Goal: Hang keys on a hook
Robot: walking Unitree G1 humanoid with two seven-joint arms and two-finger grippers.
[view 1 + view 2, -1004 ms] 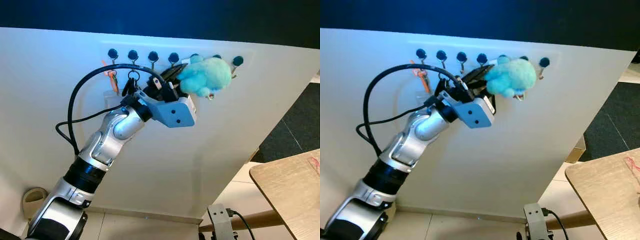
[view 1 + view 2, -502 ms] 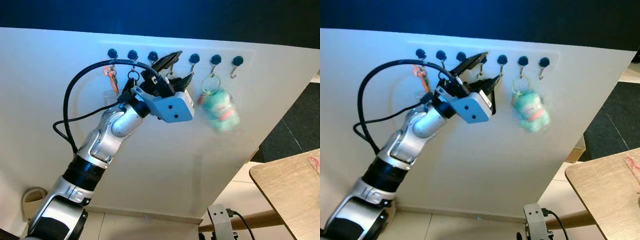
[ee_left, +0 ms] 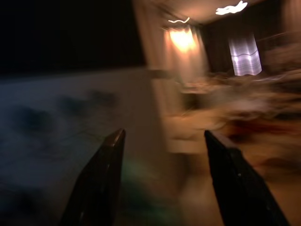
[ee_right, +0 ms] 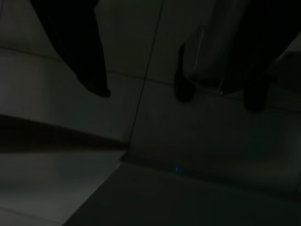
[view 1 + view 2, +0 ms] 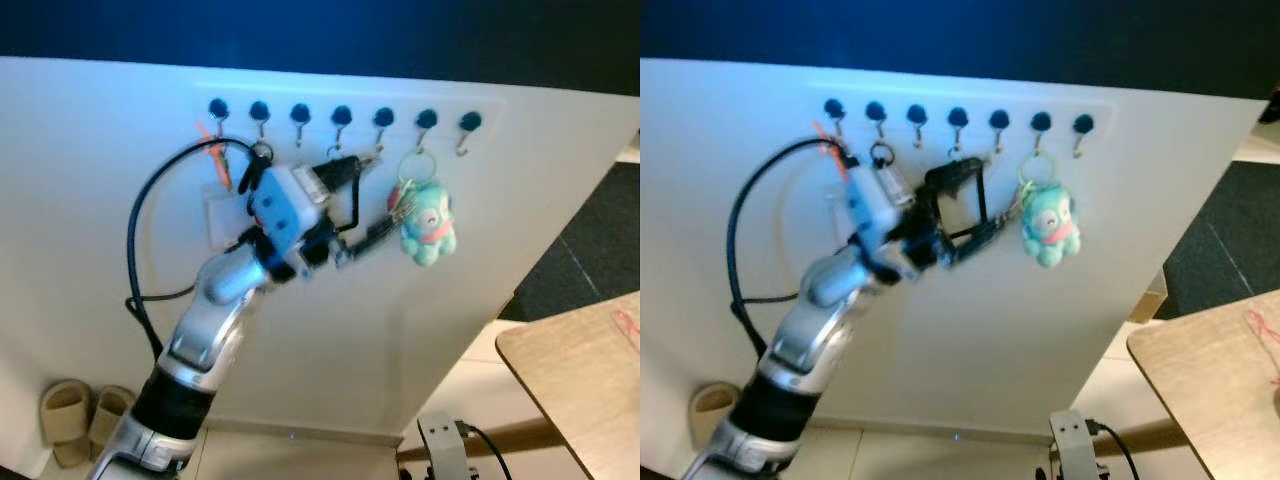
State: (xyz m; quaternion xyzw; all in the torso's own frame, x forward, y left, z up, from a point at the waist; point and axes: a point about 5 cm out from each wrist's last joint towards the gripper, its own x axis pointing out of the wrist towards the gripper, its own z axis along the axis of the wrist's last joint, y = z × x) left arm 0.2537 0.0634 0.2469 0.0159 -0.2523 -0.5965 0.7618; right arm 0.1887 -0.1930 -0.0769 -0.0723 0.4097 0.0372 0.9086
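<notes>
Keys with teal plush charm hung from sixth hook, long axis straight down. Left gripper just beside, on robot's left, fingers spread wide and empty. Nearer arm by far; right gripper idle near floor, fingers parted.

From my remote station, the head views show the white wall evenly lit with a cool bluish cast strongest toward 12 o'clock beneath a dark band, while the left arm is smeared by motion blur and the plush keychain reads only slightly soft. The left wrist view is heavily blurred, with warm lamp glare at 12 to 1 o'clock; my right wrist view is almost black, tiled floor barely discernible.
</notes>
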